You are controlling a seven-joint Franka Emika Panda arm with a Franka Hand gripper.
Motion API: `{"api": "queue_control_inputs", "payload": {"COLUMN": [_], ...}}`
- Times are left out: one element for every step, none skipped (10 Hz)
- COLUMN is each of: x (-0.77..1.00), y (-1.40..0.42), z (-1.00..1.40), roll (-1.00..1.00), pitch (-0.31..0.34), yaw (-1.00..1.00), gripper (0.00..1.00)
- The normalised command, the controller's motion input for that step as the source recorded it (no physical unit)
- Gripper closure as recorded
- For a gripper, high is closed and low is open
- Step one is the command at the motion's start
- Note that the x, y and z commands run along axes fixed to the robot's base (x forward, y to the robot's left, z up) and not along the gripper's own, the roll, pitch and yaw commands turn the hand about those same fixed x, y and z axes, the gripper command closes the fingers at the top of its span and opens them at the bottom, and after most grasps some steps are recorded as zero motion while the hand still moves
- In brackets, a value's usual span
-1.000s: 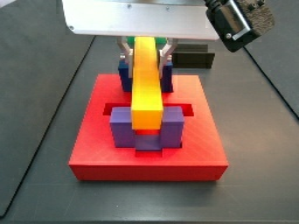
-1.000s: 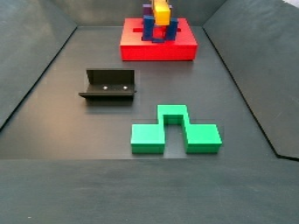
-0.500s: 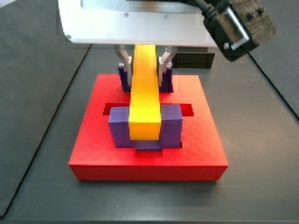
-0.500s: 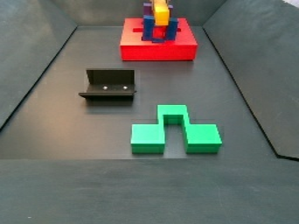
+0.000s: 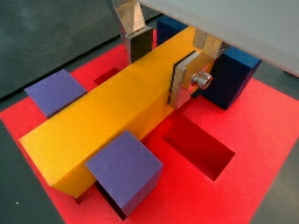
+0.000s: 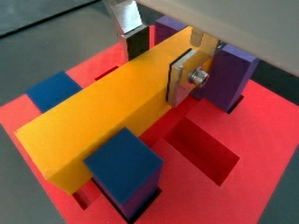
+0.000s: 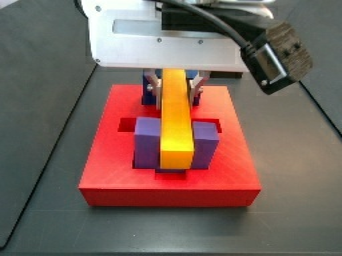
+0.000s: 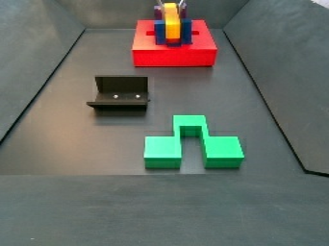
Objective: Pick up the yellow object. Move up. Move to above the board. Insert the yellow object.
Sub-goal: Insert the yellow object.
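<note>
The hand sits over the board, its flat silver fingers closed on the sides of the yellow object near the bar's middle. The yellow object lies lengthwise across the board, lowered between the upright posts: in a side view it runs down the gap between two purple posts at the board's near edge, with blue posts flanking it further back under the hand. In both wrist views the bar passes between a post on either side of it, and a square recess in the red slab lies open just beside the bar, with nothing in it. Another recess shows on the board beside the purple posts, also holding nothing. Whether the bar's underside rests fully on the board cannot be told. In a side view from further off, the board stands at the far end of the dark counter, with the yellow object between the posts on it. Nearer than the board stands the fixture, and nearer again, well apart from the board, lies a green notched block.
</note>
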Motion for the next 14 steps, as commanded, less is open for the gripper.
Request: {"api": "queue_control_inputs", "payload": {"x": [0.00, 0.00, -0.01, -0.04, -0.03, 0.00, 0.00, 0.00, 0.05, 0.06, 0.00, 0.01, 0.00, 0.00], "y": [0.04, 0.03, 0.01, 0.00, 0.00, -0.01, -0.03, -0.10, -0.15, -0.20, -0.22, 0.00, 0.09, 0.11], "z": [-0.13, -0.15, -0.15, -0.19, -0.21, -0.25, -0.30, -0.26, -0.16, -0.17, -0.29, -0.36, -0.36, -0.35], "roll": [0.10, 0.12, 0.12, 0.09, 0.00, 0.00, 0.00, 0.00, -0.06, -0.02, 0.00, 0.08, 0.08, 0.07], "pitch": [0.000, 0.000, 0.000, 0.000, 0.000, 0.000, -0.011, -0.031, -0.056, -0.053, -0.049, -0.021, -0.013, -0.014], "yaw": [-0.02, -0.02, -0.01, 0.00, 0.00, 0.00, 0.00, 0.00, 0.00, 0.00, -0.07, -0.06, -0.04, -0.02], "gripper": [1.00, 1.00, 1.00, 1.00, 1.00, 1.00, 1.00, 1.00, 1.00, 1.00, 1.00, 1.00, 1.00, 1.00]}}
